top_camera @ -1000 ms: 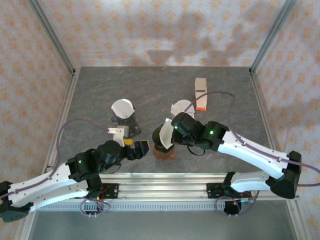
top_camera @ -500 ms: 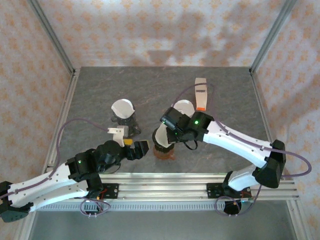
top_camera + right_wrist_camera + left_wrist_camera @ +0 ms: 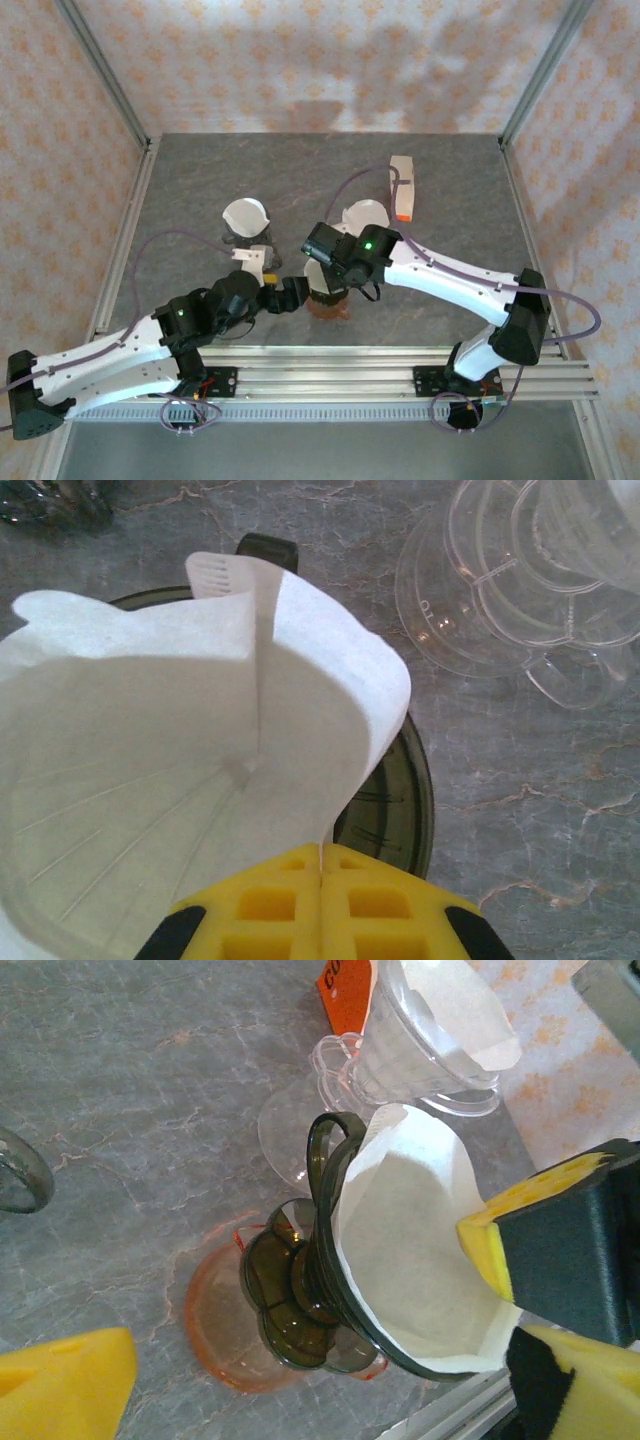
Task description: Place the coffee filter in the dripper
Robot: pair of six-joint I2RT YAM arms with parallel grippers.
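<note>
A white paper coffee filter (image 3: 180, 770) sits opened in the cone of the dark smoked dripper (image 3: 400, 810). My right gripper (image 3: 320, 865) is shut on the filter's near edge. In the left wrist view the same filter (image 3: 410, 1230) lines the dripper (image 3: 300, 1280), which stands on an orange saucer (image 3: 215, 1330). In the top view the right gripper (image 3: 324, 262) hangs over the dripper (image 3: 330, 292). My left gripper (image 3: 288, 293) is open just left of the dripper, its yellow pads (image 3: 60, 1385) wide apart and touching nothing.
A clear dripper (image 3: 520, 590) with its own filter stands behind, also at the back in the top view (image 3: 365, 213). Another dark dripper with a filter (image 3: 245, 216) stands to the back left. A white and orange box (image 3: 402, 187) lies farther back. The metal rail (image 3: 330, 375) borders the near edge.
The right gripper has carried the filter leftwards and down into the dark dripper. The left arm has moved forward and right, closer to the dripper, its jaws a touch narrower.
</note>
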